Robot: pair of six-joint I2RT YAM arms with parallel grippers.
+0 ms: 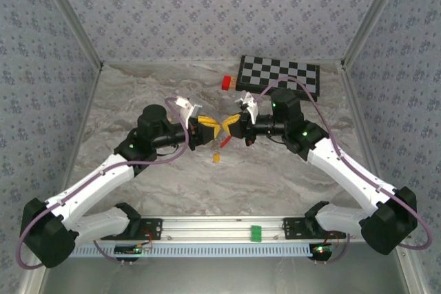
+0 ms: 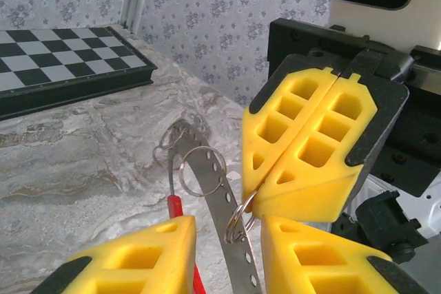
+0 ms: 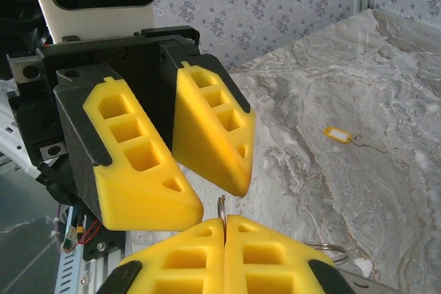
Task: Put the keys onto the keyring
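Observation:
My left gripper (image 2: pixel 227 224) and right gripper (image 3: pixel 224 222) meet tip to tip above the middle of the table (image 1: pixel 138 170). The keyring (image 2: pixel 207 170), a perforated grey metal band with a thin wire and a short red section (image 2: pixel 176 206), rises between my left fingers (image 2: pixel 138 253), which stand partly closed around it. A loose split ring (image 2: pixel 202 170) hangs on the band. My right gripper (image 2: pixel 252 196) is shut on a small split ring (image 3: pixel 222 206) right beside the band. One yellow key tag (image 3: pixel 339 133) lies on the table (image 1: pixel 216 158), below both grippers.
A checkerboard (image 1: pixel 279 76) lies at the back right with a red block (image 1: pixel 226 82) at its left end. Patterned walls close in the table on three sides. A rail with a green clip (image 1: pixel 256 233) runs along the near edge.

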